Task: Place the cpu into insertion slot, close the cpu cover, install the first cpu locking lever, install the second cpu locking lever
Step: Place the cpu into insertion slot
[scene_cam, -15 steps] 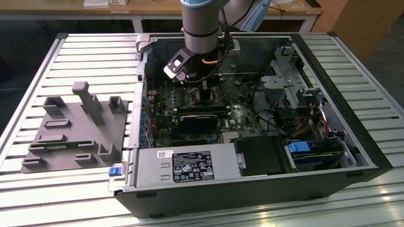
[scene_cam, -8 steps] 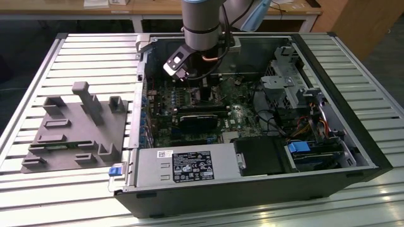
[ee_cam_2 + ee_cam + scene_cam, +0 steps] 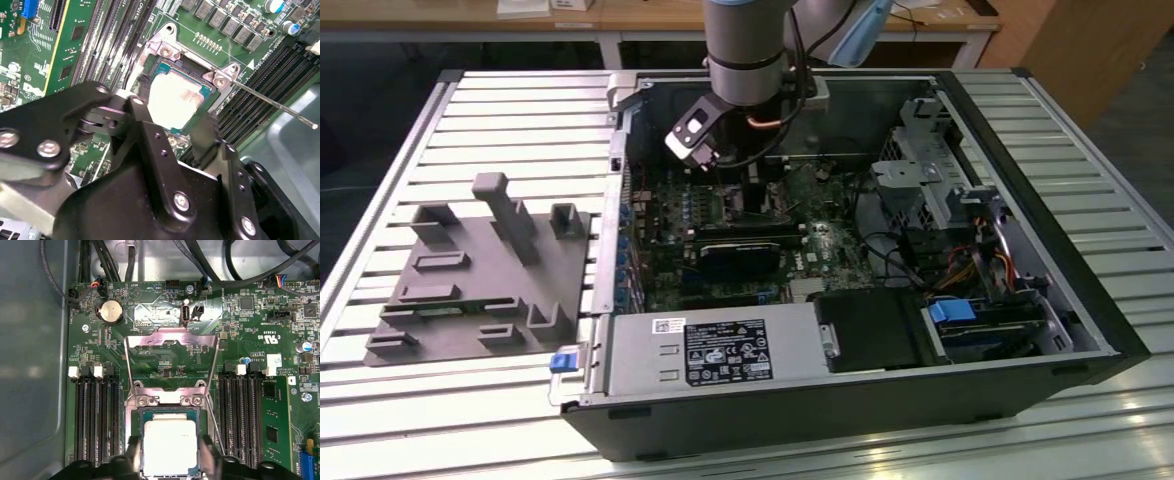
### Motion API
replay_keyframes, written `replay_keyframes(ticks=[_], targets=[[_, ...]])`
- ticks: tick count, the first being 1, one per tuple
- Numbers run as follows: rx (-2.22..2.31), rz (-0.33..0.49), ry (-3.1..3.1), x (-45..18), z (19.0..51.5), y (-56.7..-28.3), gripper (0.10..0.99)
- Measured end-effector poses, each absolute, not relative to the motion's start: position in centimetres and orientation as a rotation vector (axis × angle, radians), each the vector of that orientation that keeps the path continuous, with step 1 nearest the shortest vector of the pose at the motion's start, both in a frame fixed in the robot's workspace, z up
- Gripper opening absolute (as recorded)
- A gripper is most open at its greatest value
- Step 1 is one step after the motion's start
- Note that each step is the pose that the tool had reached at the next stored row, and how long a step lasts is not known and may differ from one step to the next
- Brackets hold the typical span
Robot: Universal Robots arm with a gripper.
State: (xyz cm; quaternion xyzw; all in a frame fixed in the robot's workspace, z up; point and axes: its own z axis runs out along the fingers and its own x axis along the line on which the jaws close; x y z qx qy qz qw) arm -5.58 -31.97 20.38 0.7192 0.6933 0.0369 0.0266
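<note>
The cpu [image 3: 170, 442], a small square chip with a dull pale metal top, lies in the insertion slot [image 3: 170, 410] on the green motherboard; it also shows in the second wrist view [image 3: 175, 95]. My gripper [image 3: 170, 460] hangs straight over it inside the open computer case [image 3: 744, 185]. Its two black fingers [image 3: 134, 455] hang open on opposite sides of the chip. The cpu cover [image 3: 172, 337], a thin silvery frame with a square window, stands flipped open behind the slot. A thin metal locking lever [image 3: 280, 106] sticks out unlatched beside the slot.
Long black memory slots [image 3: 95, 420] flank the socket on both sides. In the case are a black card [image 3: 747, 255], a grey power supply [image 3: 707, 350], cables [image 3: 947, 270] and a drive cage [image 3: 921, 165]. A grey fixture [image 3: 480, 270] lies on the slatted table at the exterior view's left.
</note>
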Motion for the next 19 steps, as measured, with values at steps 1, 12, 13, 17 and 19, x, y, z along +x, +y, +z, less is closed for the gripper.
replay_keyframes(ticks=[1,12,13,17,19], targets=[[2.222,0.114,2.142,-5.58,20.39,-31.97,0.6],[2.222,0.114,2.142,-5.58,20.48,-31.97,0.122],[2.222,0.114,2.142,-5.58,20.49,-31.97,0.102],[2.222,0.114,2.142,-5.58,20.51,-31.98,0.102],[2.222,0.114,2.142,-5.51,20.46,-31.98,0.102]])
